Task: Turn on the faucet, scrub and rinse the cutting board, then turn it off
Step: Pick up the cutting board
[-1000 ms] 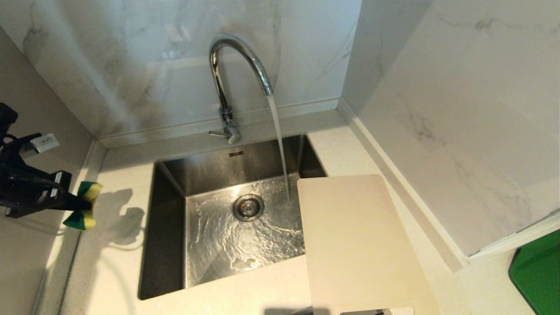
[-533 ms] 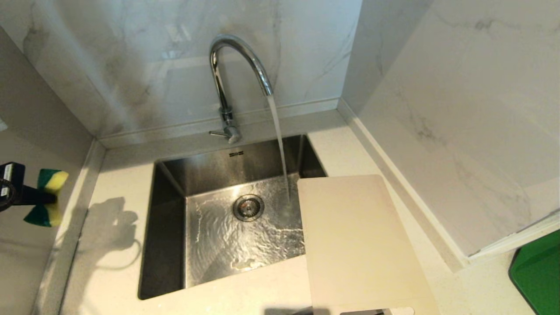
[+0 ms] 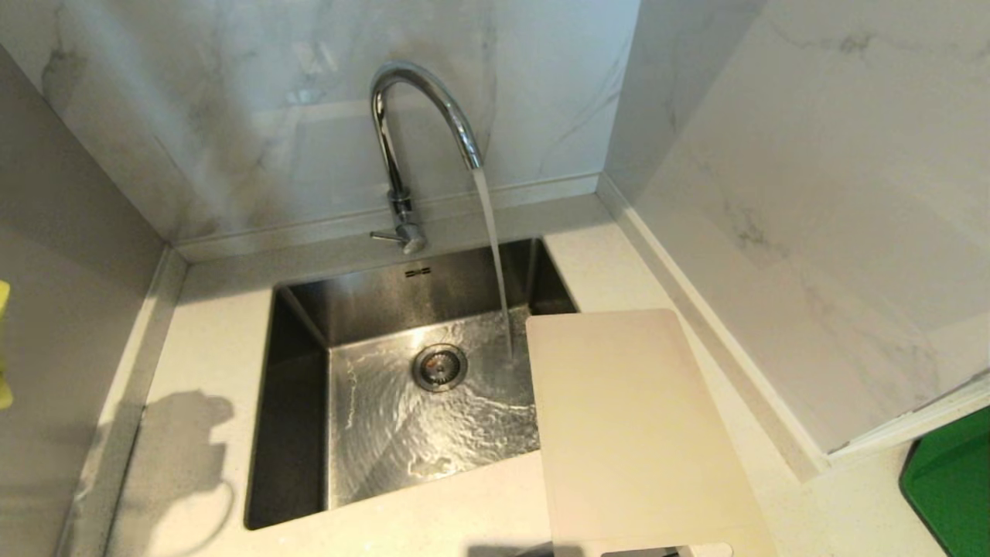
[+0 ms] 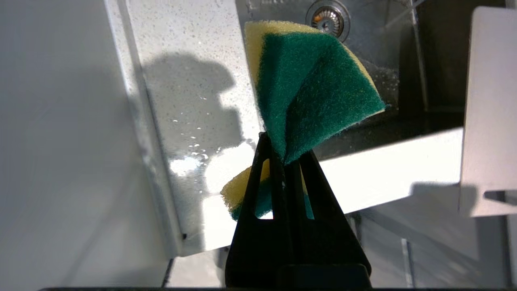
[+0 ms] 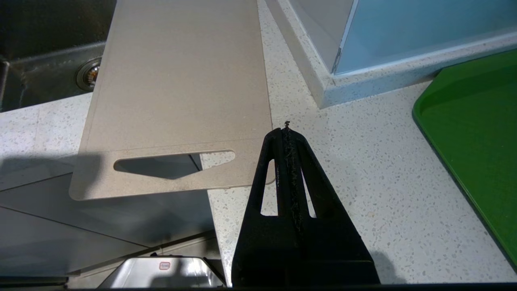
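While the faucet [image 3: 421, 131] runs, I read the left gripper [image 4: 284, 155] clamping the sponge [image 4: 307, 87] at nine o'clock; right gripper [image 5: 287, 131] closed, empty, beside the cutting board [image 5: 181, 89].

The faucet [image 3: 402, 155] stands on the surface [image 3: 201, 325] behind the sink [image 3: 294, 402] — its stream falls into the basin just left of the cutting board [image 3: 634, 433], which lies across the sink's right rim; a tray [image 3: 951, 487] sits far right — well apart

The left tool [image 4: 284, 159], gripping the sponge [image 4: 311, 89], has withdrawn leftward from the head view.
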Tool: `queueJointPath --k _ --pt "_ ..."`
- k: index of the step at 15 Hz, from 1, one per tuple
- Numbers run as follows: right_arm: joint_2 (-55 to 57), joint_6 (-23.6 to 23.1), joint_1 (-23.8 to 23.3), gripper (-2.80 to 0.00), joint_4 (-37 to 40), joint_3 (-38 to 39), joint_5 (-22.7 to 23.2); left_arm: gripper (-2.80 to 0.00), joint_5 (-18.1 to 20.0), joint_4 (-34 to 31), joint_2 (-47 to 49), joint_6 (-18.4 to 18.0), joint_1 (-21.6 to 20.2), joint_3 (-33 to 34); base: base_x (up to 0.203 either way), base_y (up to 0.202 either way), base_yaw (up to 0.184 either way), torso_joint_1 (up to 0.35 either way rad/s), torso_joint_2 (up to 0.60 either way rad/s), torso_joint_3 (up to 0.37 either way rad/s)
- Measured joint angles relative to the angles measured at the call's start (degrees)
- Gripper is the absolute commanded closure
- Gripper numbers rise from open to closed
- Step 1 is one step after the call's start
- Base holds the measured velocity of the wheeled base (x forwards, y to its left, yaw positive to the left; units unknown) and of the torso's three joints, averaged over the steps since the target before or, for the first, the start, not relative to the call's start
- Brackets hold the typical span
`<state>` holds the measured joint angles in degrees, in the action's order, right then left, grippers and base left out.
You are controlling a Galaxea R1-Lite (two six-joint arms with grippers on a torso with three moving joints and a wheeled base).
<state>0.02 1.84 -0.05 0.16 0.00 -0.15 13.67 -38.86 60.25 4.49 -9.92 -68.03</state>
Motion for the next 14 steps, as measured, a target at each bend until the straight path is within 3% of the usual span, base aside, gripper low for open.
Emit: queueJointPath --k 5,10,14 --pt "0.00 0.00 0.02 0.00 -0.02 0.00 0.00 0.00 -0.20 3.72 -12.87 -5.15 -0.05 10.19 0.000 0.000 0.000 0.000 0.00 0.000" --pt "0.00 -0.02 0.02 0.00 0.05 0.00 -0.03 0.00 1.31 11.03 -24.58 -5.43 0.73 26.56 0.000 0.000 0.000 0.000 0.00 0.000" --pt "0.00 -0.02 0.05 0.00 0.00 0.00 -0.02 0.00 5.02 12.35 -30.76 -5.11 6.09 34.66 0.000 0.000 0.000 0.000 0.00 0.000"
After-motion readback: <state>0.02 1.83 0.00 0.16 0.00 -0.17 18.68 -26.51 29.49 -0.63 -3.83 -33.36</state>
